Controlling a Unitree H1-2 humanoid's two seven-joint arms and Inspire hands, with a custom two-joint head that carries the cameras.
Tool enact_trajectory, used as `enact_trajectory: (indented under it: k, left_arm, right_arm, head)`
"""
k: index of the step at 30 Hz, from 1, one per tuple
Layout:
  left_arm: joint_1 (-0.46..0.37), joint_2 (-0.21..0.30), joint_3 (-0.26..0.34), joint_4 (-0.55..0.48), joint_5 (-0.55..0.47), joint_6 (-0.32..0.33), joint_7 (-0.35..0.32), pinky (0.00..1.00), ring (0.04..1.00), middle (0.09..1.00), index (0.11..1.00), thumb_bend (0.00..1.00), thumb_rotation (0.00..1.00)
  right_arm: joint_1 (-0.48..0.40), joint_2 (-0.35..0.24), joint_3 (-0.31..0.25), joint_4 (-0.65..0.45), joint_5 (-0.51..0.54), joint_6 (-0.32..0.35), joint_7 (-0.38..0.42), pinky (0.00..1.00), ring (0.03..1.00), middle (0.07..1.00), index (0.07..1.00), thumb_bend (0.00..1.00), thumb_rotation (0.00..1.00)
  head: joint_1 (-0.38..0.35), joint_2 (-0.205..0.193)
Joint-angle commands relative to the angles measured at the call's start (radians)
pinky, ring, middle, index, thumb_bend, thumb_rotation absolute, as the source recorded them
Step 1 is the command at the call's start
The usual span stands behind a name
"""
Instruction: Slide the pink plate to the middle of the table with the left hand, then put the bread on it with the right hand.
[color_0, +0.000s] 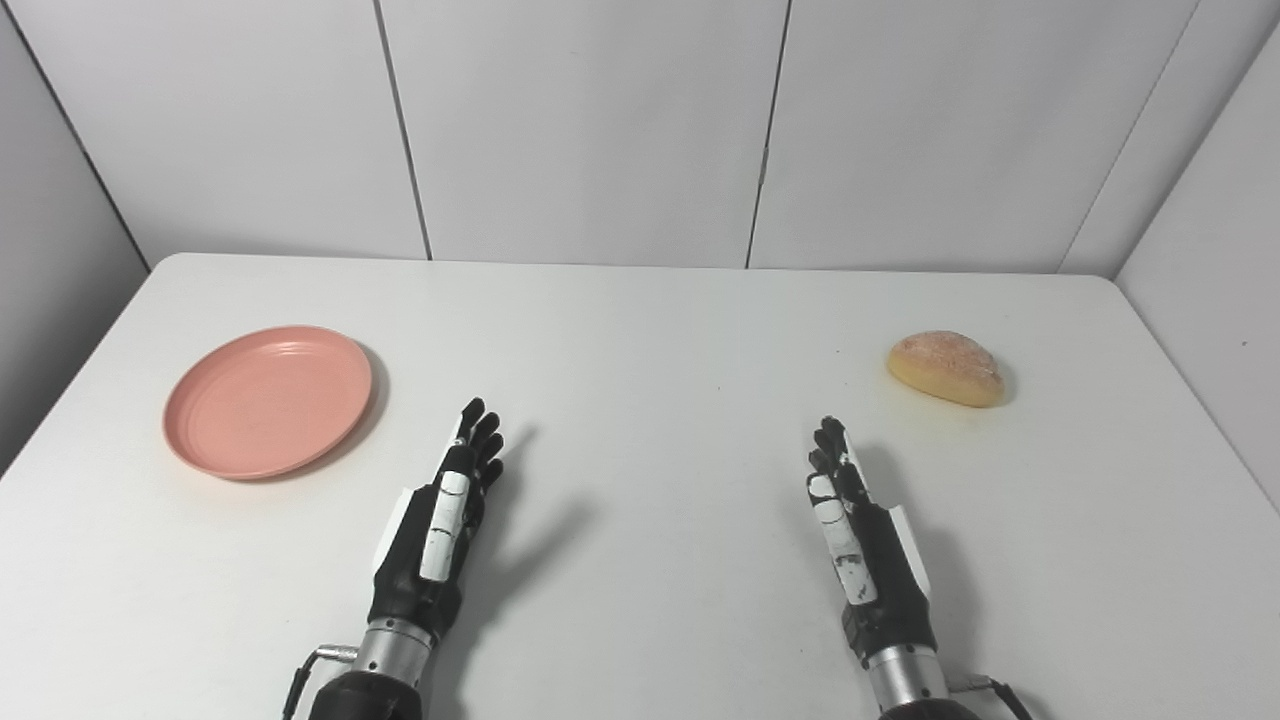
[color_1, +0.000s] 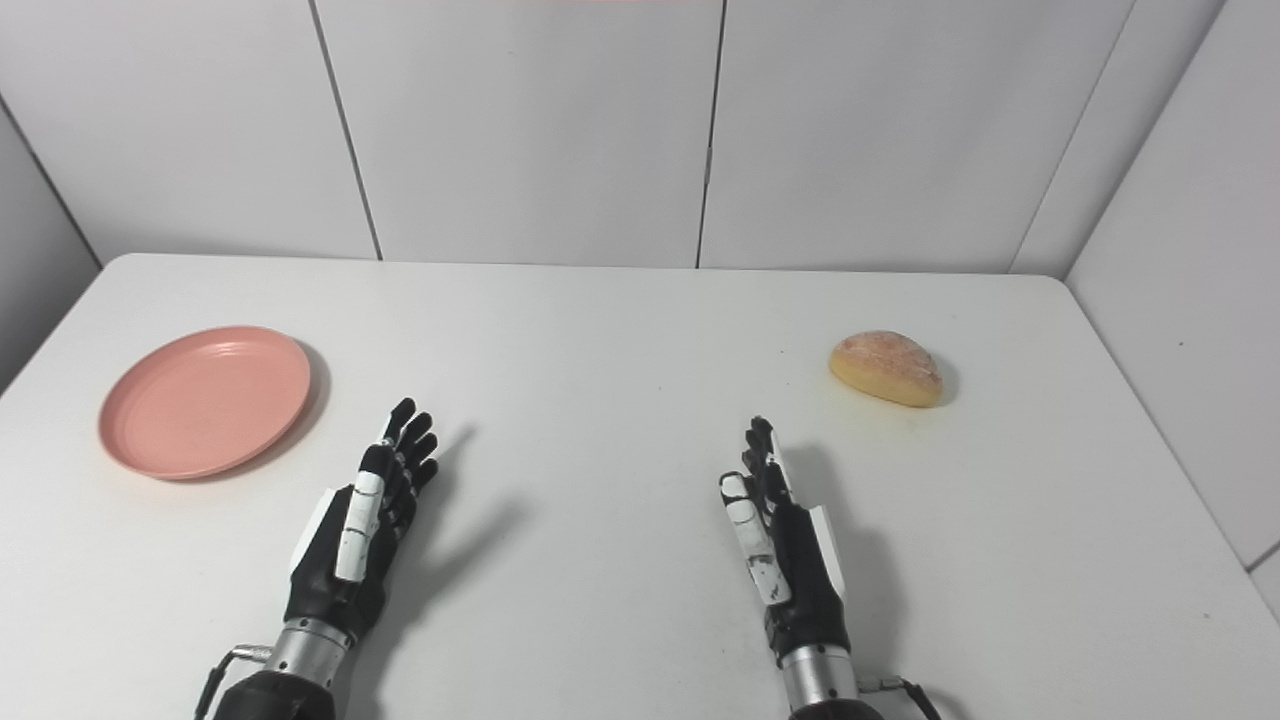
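Note:
The pink plate (color_0: 268, 400) lies empty on the left side of the white table (color_0: 640, 320). A golden bread roll (color_0: 946, 368) rests on the right side. My left hand (color_0: 442, 520) hovers near the front, to the right of the plate and apart from it, fingers stretched out, open. My right hand (color_0: 858, 540) is at the front right, below and left of the bread, also open with straight fingers and holding nothing.
White wall panels (color_0: 600, 120) stand close behind the table's far edge and along both sides. The table's rounded far corners and side edges are in view.

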Motion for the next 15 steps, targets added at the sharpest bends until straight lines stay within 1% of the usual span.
enact_trajectory:
  k: [1,15]
  left_arm:
    - [-0.012,0.001,0.000,0.006,-0.002,-0.009,-0.003,1.00,1.000,1.000,1.000,0.72,1.00]
    - [-0.010,0.010,0.004,0.006,-0.009,-0.010,-0.007,1.00,1.000,1.000,1.000,0.72,1.00]
  right_arm:
    - [-0.018,0.007,0.001,-0.016,0.001,-0.041,0.000,1.00,1.000,1.000,1.000,0.72,0.93]
    - [-0.016,0.020,0.006,-0.022,-0.015,-0.035,-0.011,1.00,1.000,1.000,1.000,0.71,0.94]
  head:
    - [-0.002,0.001]
    - [-0.013,-0.002]
